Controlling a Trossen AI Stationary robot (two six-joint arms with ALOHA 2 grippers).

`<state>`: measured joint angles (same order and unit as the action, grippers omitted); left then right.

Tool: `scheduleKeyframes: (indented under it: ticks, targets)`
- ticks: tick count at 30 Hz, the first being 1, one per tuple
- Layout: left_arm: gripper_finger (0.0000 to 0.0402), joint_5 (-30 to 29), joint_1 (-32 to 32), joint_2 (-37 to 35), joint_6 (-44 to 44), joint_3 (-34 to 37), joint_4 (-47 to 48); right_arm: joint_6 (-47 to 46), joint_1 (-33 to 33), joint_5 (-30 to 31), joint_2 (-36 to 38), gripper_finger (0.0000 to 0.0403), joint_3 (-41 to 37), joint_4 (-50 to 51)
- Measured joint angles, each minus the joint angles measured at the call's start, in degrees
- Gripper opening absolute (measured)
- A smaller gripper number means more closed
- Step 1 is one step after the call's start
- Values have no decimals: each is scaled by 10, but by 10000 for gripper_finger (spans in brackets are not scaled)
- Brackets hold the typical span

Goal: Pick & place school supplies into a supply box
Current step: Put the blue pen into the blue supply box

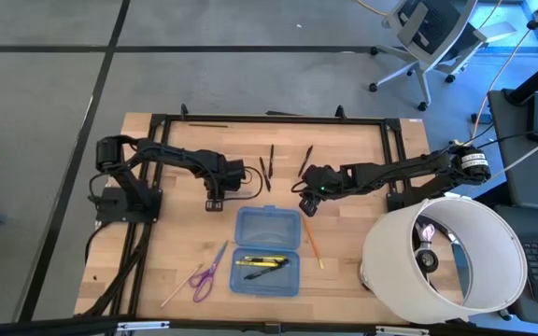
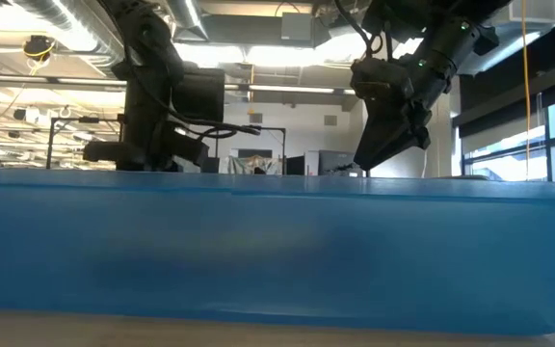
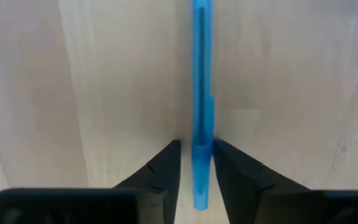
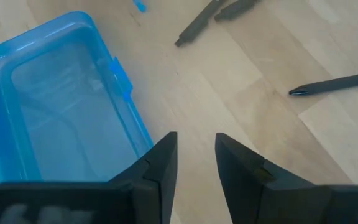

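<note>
The supply box [image 1: 267, 250] lies open near the table's front, with a yellow pencil [image 1: 250, 261] and a black pen [image 1: 267, 273] in its near half. My left gripper [image 3: 196, 144] points down over a blue pen [image 3: 201, 74] that lies flat on the wood, one finger on each side of it. My right gripper [image 4: 196, 140] hangs open above bare wood, just beyond the box's far half [image 4: 61, 106]. Purple scissors [image 1: 208, 271] and a pale stick [image 1: 179, 291] lie left of the box. An orange pencil [image 1: 312, 238] lies to its right. My left gripper comes from above, its fingers across the blue pen near one end [image 3: 202, 155]. One fingertip [image 3: 219, 149] lies against the pen's side, while the other stands a little off it with wood showing between. The pen rests flat on the table.
Black pens [image 1: 267, 173] [image 1: 304, 161] lie beyond the grippers, and another black stick [image 1: 204, 122] lies at the far edge. A large white drum [image 1: 442, 252] stands at the front right. In the low view the box's blue wall [image 2: 277, 251] fills the foreground.
</note>
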<state>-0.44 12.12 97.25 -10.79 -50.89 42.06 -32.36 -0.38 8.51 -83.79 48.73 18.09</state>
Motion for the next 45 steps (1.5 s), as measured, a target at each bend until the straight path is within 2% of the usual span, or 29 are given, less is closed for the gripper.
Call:
scheduleKeyframes:
  ticks: [7,12,18,23,28,33,39,45]
  targets:
    - [36,-23,-17,0,21,0,11,-1,0,0,0,113,0,0]
    - [23,-18,-19,-17,49,1,24,-1,0,0,0,113,0,0]
    - [27,35,-20,-77,82,3,37,-1,0,0,0,113,0,0]
    - [24,95,-38,-140,143,3,21,-1,0,0,0,113,0,0]
    - [24,139,-87,-190,222,2,-61,-1,0,0,0,113,0,-7]
    - [24,137,-159,-202,268,2,-115,-2,0,0,0,113,0,-8]
    - [24,121,-241,-181,321,2,-165,-2,0,0,0,113,0,-8]
    - [24,119,-281,-142,356,-6,-249,-4,0,0,0,113,0,-8]
